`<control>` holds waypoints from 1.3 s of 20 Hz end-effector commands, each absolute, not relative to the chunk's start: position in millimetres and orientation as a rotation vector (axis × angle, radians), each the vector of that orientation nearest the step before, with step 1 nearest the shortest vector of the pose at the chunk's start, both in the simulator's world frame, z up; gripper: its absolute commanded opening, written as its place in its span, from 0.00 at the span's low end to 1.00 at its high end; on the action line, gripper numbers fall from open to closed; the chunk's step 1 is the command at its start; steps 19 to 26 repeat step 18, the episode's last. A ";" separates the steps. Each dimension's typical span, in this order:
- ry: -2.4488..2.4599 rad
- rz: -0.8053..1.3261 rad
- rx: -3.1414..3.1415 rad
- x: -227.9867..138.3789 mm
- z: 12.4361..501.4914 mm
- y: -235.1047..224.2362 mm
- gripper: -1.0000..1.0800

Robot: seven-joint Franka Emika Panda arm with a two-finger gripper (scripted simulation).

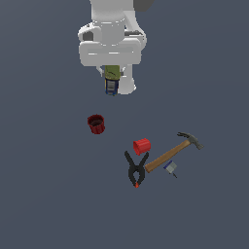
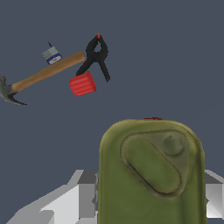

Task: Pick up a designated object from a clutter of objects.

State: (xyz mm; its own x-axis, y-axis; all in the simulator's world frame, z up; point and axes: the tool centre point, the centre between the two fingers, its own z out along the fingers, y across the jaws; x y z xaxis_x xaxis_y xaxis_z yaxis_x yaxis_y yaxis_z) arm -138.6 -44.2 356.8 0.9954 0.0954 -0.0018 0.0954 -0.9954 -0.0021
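- Gripper: closed around the can; in the wrist view its grey fingers stand on either side of the can's body.
- Can: olive-green top, blue label; held beneath the white arm, apart from the rest of the clutter. In the wrist view its green top fills the foreground.
- Red cup, upright: alone on the dark floor, below the held can in the exterior view.
- Red cup, on its side: just beside the hammer's handle and the clamp.
- Hammer: wooden handle, dark claw head towards the exterior view's right; lies diagonally.
- Spring clamp: black with a red tip, near the butt of the handle.
- Small blue-grey block: just beside the handle, on the side away from the tipped cup.
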 end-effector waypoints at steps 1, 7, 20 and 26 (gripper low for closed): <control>-0.151 0.000 -3.137 -138.8 362.8 -48.6 0.00; -0.150 0.004 -3.137 -137.9 363.1 -47.3 0.00; -0.151 0.004 -3.136 -127.4 383.5 -37.6 0.00; -0.151 0.004 -3.136 -127.4 383.5 -37.6 0.00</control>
